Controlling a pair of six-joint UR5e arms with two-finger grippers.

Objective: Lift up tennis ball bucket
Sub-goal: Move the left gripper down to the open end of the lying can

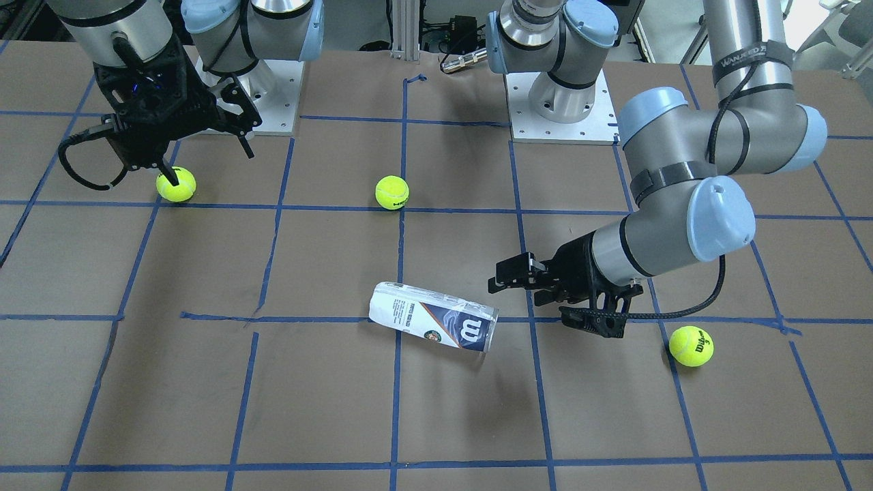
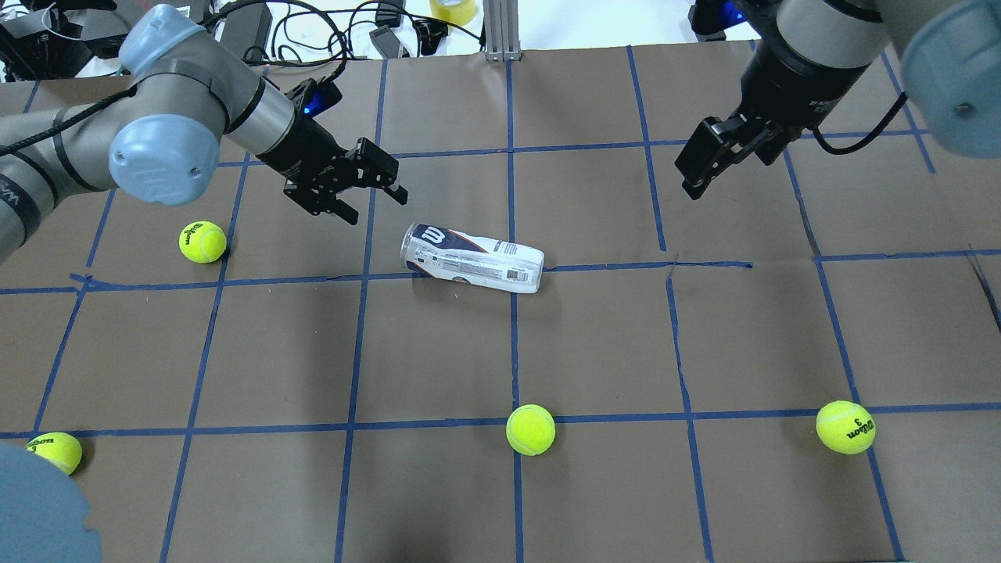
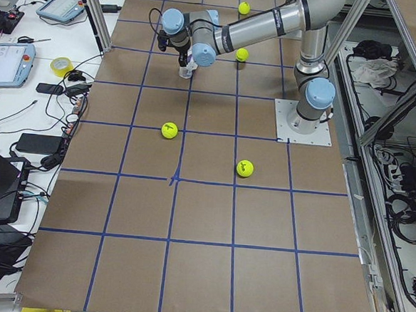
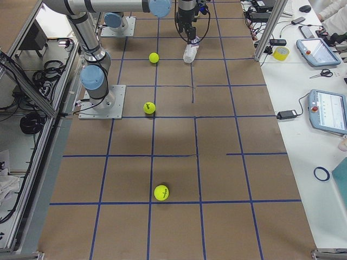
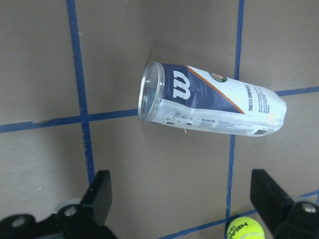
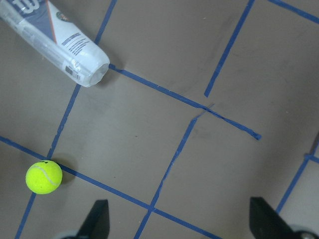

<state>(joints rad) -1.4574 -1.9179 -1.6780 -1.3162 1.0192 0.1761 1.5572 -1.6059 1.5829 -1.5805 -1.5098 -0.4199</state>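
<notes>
The tennis ball bucket (image 1: 433,326) is a clear can with a white and navy label and a white "W". It lies on its side near the table's middle (image 2: 471,258). My left gripper (image 2: 377,205) is open and empty. It hovers just beside the can's open end, apart from it. The left wrist view shows the can (image 5: 209,102) ahead of the spread fingers (image 5: 99,194). My right gripper (image 2: 692,168) is open and empty, raised well off to the can's other side. Its wrist view catches the can's closed end (image 6: 55,37).
Yellow-green tennis balls lie loose on the brown table: one near the left arm (image 2: 202,242), one at the middle front (image 2: 530,429), one at the right front (image 2: 845,427), one at the left front corner (image 2: 53,452). Blue tape lines grid the table.
</notes>
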